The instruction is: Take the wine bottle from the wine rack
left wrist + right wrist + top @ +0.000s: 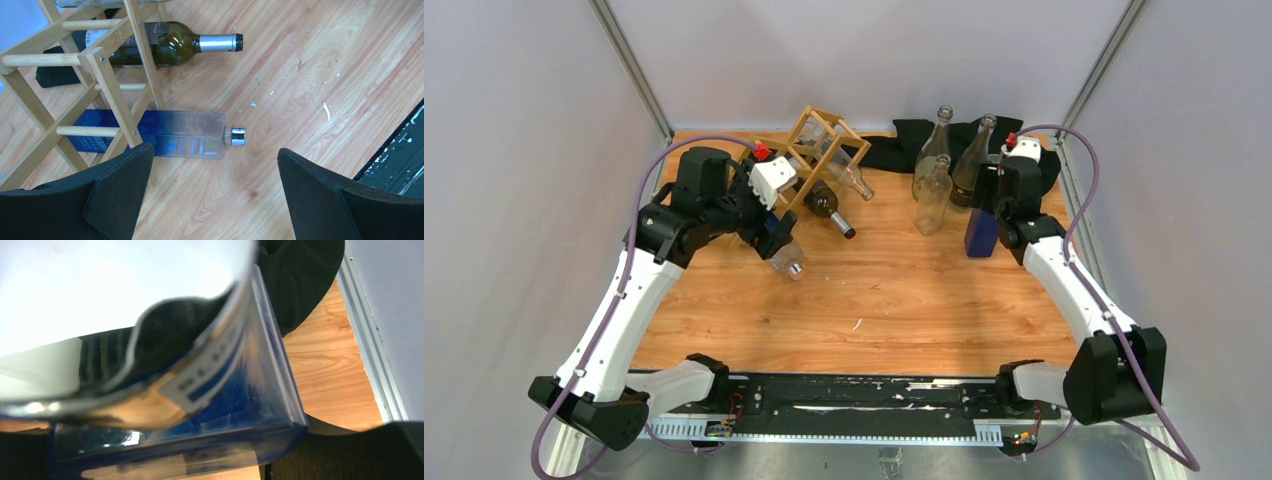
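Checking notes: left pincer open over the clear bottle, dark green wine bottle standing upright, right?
The dark green wine bottle lies on its side in the wine rack, per the left wrist view. The left pincer is open over the clear bottle.

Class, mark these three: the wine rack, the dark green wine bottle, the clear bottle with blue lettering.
wine rack (pixel 114 95), left wrist view, slanted wooden stick
dark green wine bottle (pixel 175 44), left wrist view, glass shoulder
clear bottle (pixel 195 135), left wrist view, flat body
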Controlling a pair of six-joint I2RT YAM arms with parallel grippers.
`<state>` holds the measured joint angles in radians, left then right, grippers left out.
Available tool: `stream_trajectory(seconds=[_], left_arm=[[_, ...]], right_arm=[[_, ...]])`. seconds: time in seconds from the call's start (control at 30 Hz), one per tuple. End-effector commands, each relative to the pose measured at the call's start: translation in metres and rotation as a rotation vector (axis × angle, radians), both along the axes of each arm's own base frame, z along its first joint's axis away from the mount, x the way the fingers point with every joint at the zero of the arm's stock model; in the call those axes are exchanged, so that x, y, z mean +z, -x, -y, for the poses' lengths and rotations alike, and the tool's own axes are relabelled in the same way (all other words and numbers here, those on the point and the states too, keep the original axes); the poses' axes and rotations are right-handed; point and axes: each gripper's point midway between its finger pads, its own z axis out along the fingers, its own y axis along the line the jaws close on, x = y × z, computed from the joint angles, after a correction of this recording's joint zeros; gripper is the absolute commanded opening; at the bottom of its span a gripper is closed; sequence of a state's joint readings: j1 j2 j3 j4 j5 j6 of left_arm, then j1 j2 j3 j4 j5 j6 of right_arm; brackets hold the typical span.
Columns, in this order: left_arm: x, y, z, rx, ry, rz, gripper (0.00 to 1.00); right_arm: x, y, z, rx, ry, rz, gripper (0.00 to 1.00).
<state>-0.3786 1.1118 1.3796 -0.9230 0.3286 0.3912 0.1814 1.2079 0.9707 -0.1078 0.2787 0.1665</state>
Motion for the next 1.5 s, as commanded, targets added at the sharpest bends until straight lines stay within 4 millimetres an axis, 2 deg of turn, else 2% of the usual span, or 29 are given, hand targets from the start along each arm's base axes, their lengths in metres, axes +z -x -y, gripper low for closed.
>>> stream_trajectory(seconds=[0.0,0.23,0.43,0.5,0.63,0.67,0.73,0.83,0.9,1.07,1.23,1.47], left_arm=[[0.0,0.0,-0.007,0.008,-0.028,0.027,1.0],[-0.002,0.0,-0.008,0.005,-0.036,0.024,1.0],[-0.002,0.0,-0.009,0.007,-0.044,0.029,1.0],[-0.001,-0.001,-0.01,0.01,-0.044,0.032,1.0],[0.001,-0.002,-0.009,0.013,-0.041,0.035,1.0],[0.002,-0.002,-0.009,0.014,-0.04,0.037,1.0],[0.003,-0.002,-0.008,0.014,-0.035,0.034,1.0],[0.004,-0.003,-0.008,0.016,-0.031,0.031,1.0],[0.004,-0.004,-0.007,0.017,-0.029,0.031,1.0],[0.008,-0.005,-0.009,0.023,-0.031,0.044,1.0],[0.01,-0.008,-0.01,0.031,-0.031,0.046,1.0],[0.012,-0.015,-0.015,0.056,-0.016,0.036,1.0]], right_arm=[[0.058,-0.034,0.001,-0.032,-0.093,0.25,0.0],[0.051,-0.053,-0.007,0.0,-0.106,0.262,0.0],[0.041,-0.06,-0.012,0.029,-0.1,0.259,0.0],[0.038,-0.06,-0.015,0.043,-0.1,0.253,0.1],[0.035,-0.055,-0.015,0.043,-0.104,0.249,0.57],[0.036,-0.053,-0.015,0.044,-0.105,0.25,0.64],[0.037,-0.05,-0.015,0.049,-0.104,0.251,0.73],[0.042,-0.046,-0.016,0.055,-0.107,0.251,0.81],[0.048,-0.044,-0.017,0.067,-0.112,0.258,0.88],[0.067,-0.036,-0.023,0.097,-0.122,0.272,0.91],[0.103,-0.02,-0.018,0.079,-0.132,0.329,0.92],[0.165,0.006,-0.017,0.078,-0.168,0.433,0.93]])
